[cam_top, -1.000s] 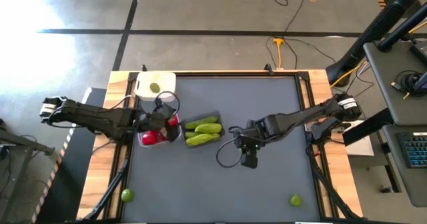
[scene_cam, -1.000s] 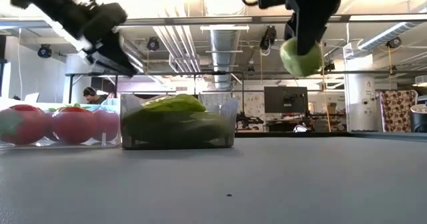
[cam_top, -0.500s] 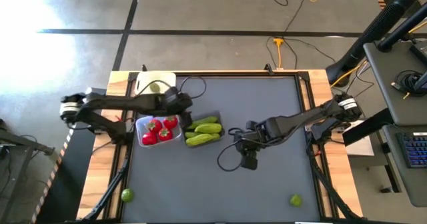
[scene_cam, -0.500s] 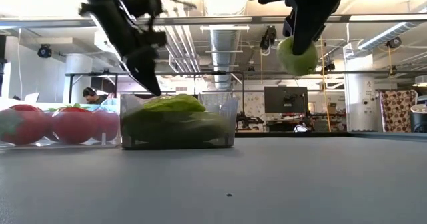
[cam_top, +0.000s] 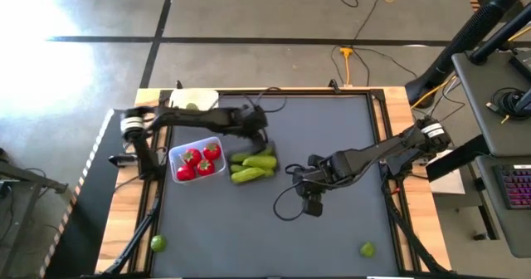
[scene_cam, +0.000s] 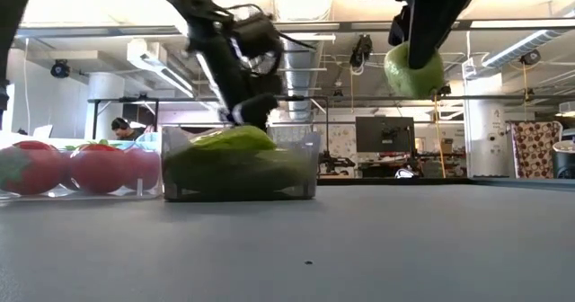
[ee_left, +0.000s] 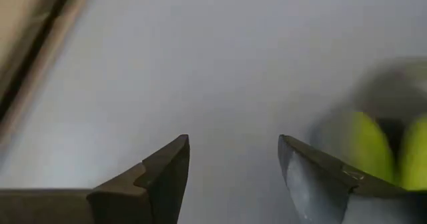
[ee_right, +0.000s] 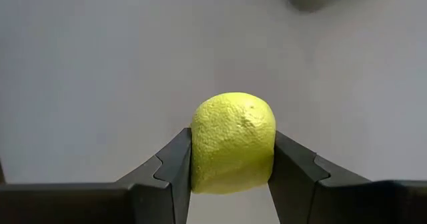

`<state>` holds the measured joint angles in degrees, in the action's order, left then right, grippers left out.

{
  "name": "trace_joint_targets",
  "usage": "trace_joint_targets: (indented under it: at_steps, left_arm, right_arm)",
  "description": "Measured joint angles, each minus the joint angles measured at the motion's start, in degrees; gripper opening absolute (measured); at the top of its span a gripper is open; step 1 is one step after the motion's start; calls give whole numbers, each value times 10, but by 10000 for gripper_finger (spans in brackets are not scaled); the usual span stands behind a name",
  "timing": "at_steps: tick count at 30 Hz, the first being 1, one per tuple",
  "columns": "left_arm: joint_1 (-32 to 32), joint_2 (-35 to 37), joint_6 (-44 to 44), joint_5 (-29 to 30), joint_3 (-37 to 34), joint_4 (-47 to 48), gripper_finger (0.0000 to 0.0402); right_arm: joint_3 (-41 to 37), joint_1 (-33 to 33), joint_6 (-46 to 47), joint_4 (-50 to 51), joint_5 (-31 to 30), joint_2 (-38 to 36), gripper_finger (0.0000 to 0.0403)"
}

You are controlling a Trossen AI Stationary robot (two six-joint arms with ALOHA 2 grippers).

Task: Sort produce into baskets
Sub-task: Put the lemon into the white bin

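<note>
My right gripper (ee_right: 233,159) is shut on a green lime (ee_right: 233,143) above the middle of the table; it also shows in the high view (cam_top: 312,201) and the low view (scene_cam: 415,43). My left gripper (ee_left: 233,164) is open and empty, just above the far edge of the dark basket (cam_top: 253,164) that holds cucumbers (scene_cam: 235,140). The clear basket (cam_top: 197,161) holds red fruits. The white basket (cam_top: 192,103) at the far left holds one lime. Two loose limes lie near the front edge, one at the left (cam_top: 158,244) and one at the right (cam_top: 367,249). My right gripper pinches the lime's two opposite sides (ee_right: 200,151) between its two fingers (ee_right: 170,167). The fingers come from above, pointing down. The lime (scene_cam: 413,68) hangs between them, lifted well clear of the table.
The three baskets stand close together at the table's far left. Bare grey mat (cam_top: 332,121) lies between them and the right arm. Wooden strips (cam_top: 133,196) run along the table's left and right sides. Cables loop off both arms.
My left gripper has swung from above the clear basket of red fruits toward the table's right, and now stands over the far edge of the cucumber basket. My right gripper keeps the lime lifted at about the same place.
</note>
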<state>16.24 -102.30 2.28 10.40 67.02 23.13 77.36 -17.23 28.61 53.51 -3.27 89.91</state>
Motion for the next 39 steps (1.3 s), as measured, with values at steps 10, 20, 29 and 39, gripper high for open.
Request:
trace_joint_targets:
  at_steps: [10,20,29,39]
  left_arm:
    - [-1,-138,-17,-63,171,16,212]
    - [-90,3,5,-84,150,67,209]
    - [-330,184,57,-74,-70,-59,209]
    - [-582,199,317,120,-183,-193,209]
  right_arm:
    - [-1,-10,-15,1,0,0,146]
    - [-32,-26,-28,-106,7,5,146]
    - [-18,-66,-73,-299,2,117,144]
    - [49,-96,-133,-431,-31,248,148]
